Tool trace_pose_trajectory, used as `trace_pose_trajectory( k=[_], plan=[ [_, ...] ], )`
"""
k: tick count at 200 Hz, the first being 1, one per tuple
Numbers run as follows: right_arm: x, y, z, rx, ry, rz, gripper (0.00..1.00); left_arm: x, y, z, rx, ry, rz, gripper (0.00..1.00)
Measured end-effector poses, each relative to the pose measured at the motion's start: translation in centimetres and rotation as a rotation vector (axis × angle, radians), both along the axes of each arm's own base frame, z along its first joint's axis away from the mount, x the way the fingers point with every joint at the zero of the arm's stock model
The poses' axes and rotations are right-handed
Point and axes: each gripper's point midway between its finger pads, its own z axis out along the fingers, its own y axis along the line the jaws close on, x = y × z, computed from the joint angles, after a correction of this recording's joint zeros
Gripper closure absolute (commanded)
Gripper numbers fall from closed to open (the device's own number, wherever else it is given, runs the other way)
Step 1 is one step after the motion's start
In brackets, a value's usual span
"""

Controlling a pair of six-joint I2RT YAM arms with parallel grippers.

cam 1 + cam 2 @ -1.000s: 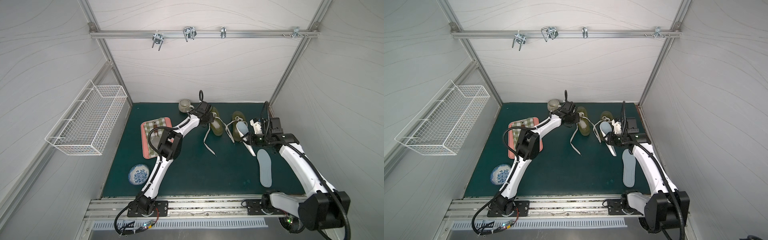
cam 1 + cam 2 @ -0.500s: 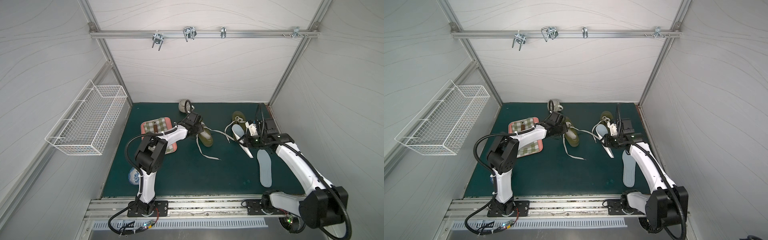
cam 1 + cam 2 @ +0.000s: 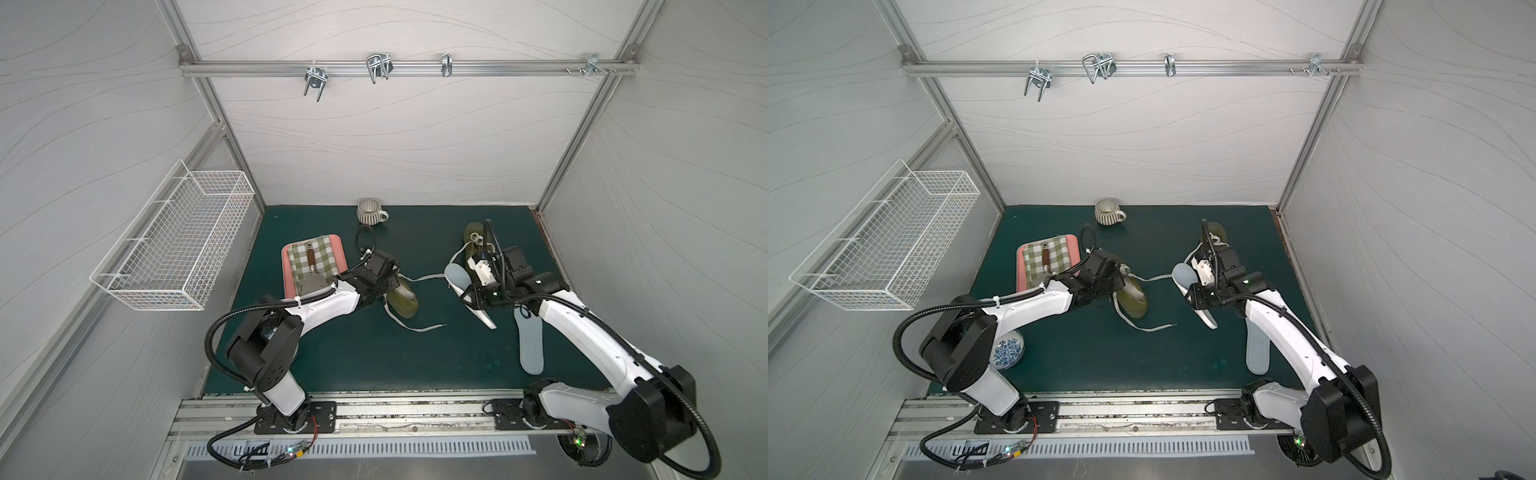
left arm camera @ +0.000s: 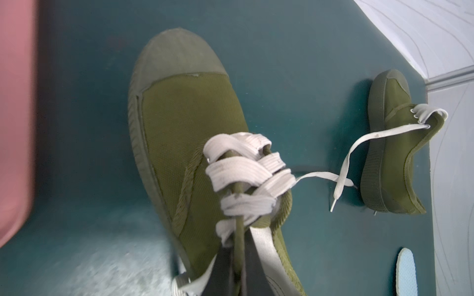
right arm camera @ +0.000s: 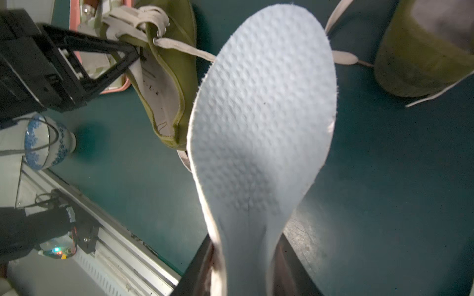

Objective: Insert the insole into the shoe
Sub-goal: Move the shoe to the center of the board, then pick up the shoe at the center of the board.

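- Your tabletop [image 3: 340, 353] is a dark green mat, boxed by white walls at the back and both sides, with a metal rail along the front edge. The widest bare stretch runs from the shoe to that rail.
- The left arm [image 3: 316, 307] reaches in low over the tray's near corner. The right arm [image 3: 582, 324] runs close along the right wall.
- A wire basket [image 3: 178, 245] hangs on the left wall, above the tabletop's left edge.
- The pink tray [image 3: 286, 266] sits back left under a checked cloth [image 3: 309, 259], just beside the shoe's toe.
- The shoe [image 3: 403, 299] stands mid-tabletop between the arms. It is olive canvas with a smooth rubber toe cap and a pale lining that shows in its open mouth. The left jaws are pressed on its tongue, behind the loose white laces [image 4: 238, 169].
- A second shoe [image 3: 473, 235] stands near the back right corner, partly behind the right wrist.
- The insole [image 3: 455, 274] is pale blue and dimpled, with a whitish edge. The right jaws pinch its narrow end and hold it off the mat. Its broad end points towards the shoe, near it but apart in both top views.
- A second insole [image 3: 530, 340] lies flat by the right wall, partly under the right arm.
- A ribbed cup [image 3: 370, 211] stands at the back edge, and a blue-patterned bowl [image 3: 1007, 353] sits under the left elbow.
- One lace end trails across the mat towards the insole.
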Motion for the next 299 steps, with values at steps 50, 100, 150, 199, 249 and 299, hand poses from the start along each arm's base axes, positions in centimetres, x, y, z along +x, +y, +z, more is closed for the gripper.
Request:
trace_pose_trajectory(
  k=[50,100,150,199,249,299],
  plan=[
    [-0.5,0.3,-0.5,-0.036,0.002,0.017,0.65,-1.3,0.9,0.8,-0.022,-0.013,0.004,0.55],
    [-0.5,0.1,-0.5,-0.050,-0.001,0.013,0.65,-3.0,1.0,3.4,0.080,-0.004,-0.164,0.55],
    [0.0,0.4,0.4,-0.043,-0.026,0.021,0.65,-1.7,-0.4,6.7,0.303,0.043,-0.423,0.57],
    [1.0,1.1,0.5,-0.049,-0.028,0.049,0.65,-2.1,-1.0,3.5,0.540,0.126,-0.672,0.58],
    [1.3,0.9,0.7,-0.043,-0.031,0.052,0.65,-2.6,-1.2,1.6,0.677,0.134,-0.853,0.58],
    [1.5,0.8,0.3,-0.043,-0.017,0.048,0.65,-1.7,-1.0,0.5,0.751,0.126,-0.891,0.59]
  ],
)
